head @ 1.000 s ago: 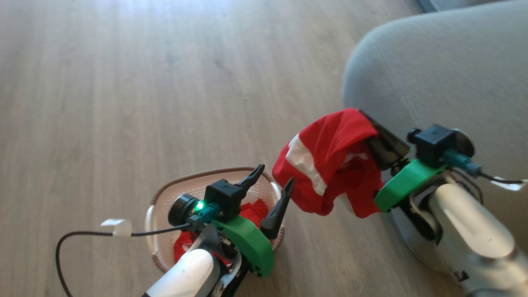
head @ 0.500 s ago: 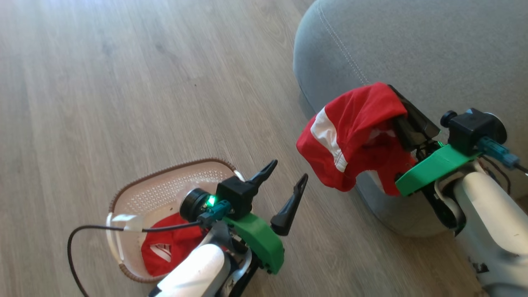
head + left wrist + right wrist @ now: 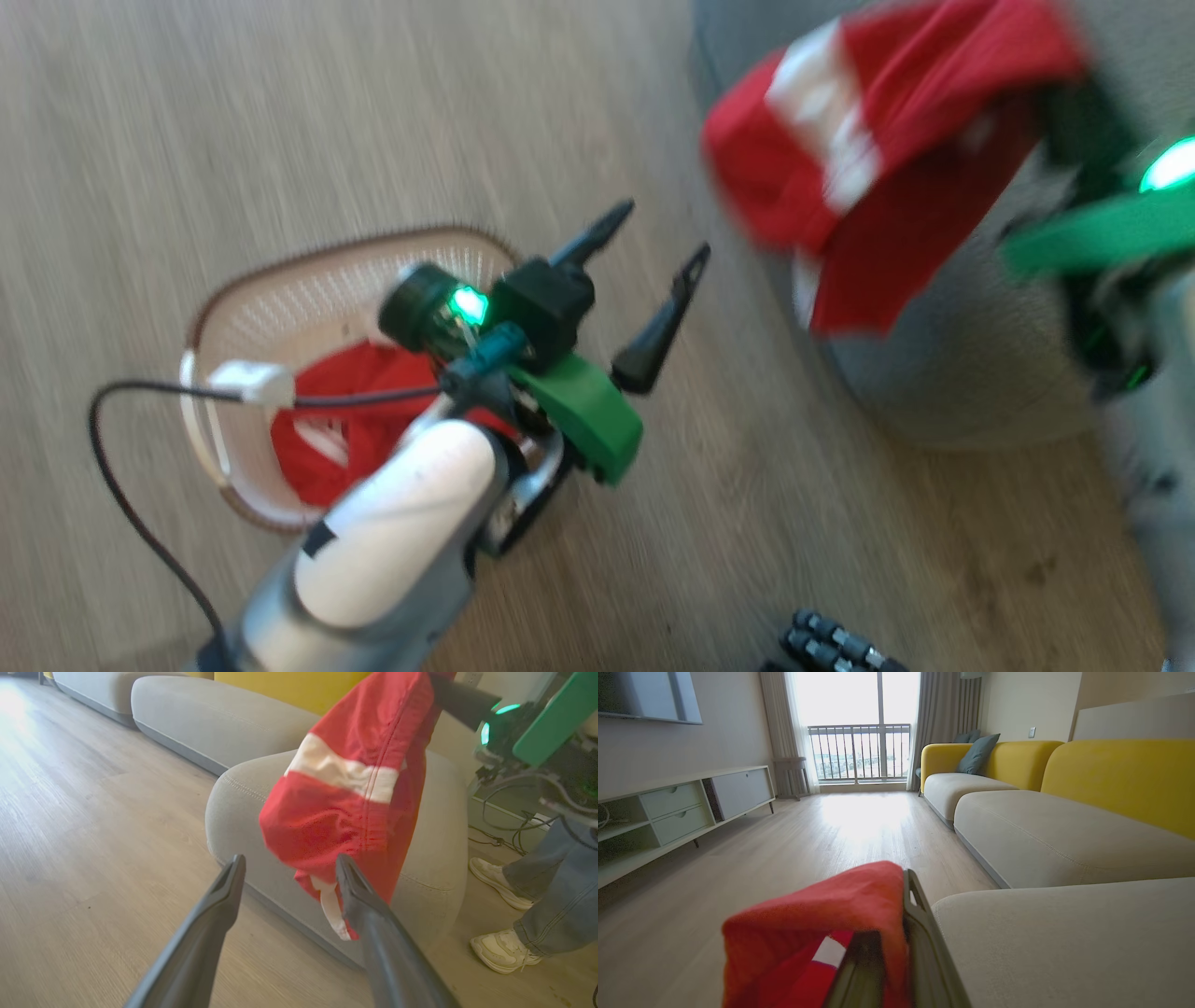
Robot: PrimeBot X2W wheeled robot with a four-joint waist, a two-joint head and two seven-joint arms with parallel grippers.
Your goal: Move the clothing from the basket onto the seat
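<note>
Ahead-right of the right jaws and lower than them: seat (image 3: 1064, 942), big grey cushion, rounded edge nearest. Right jaws clamped together on red clothing (image 3: 887, 159). It hangs off their left side, long axis roughly vertical, seemingly beside the seat's edge, not over its top yet. Right jaws are the pair nearer the seat. Left jaws wide apart, empty. Basket (image 3: 308, 299) sits below-behind them, second red garment (image 3: 345, 429) inside.
</note>
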